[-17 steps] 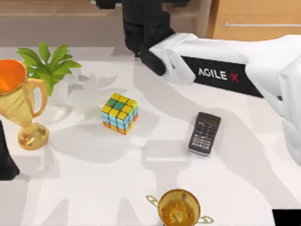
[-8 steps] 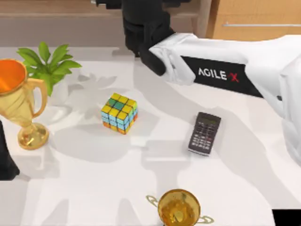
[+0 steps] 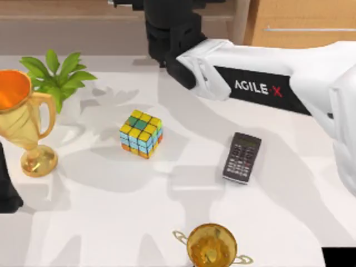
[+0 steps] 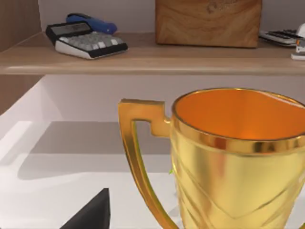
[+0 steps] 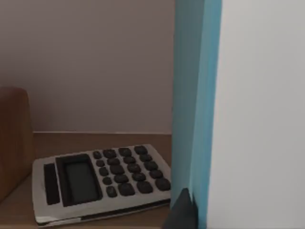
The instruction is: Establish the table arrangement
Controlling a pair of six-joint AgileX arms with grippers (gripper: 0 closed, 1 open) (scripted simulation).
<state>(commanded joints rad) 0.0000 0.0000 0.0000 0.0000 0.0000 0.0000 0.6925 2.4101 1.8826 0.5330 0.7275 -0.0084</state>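
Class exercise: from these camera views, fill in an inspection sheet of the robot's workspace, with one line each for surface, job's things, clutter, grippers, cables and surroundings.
Surface: the table, white and plain, crossed by shadows.
Job's things: only the table itself.
Clutter: colour cube near the middle; dark calculator to its right; gold trophy at the left edge; second gold trophy at the near edge; green plant at back left.
Grippers: right arm reaches to the back by the shelf; left arm is at the left edge; finger state unreadable for both.
Cables: nothing seen.
Surroundings: wooden shelf holding a silver calculator, wooden block and blue stapler; drawer cabinet at back right.
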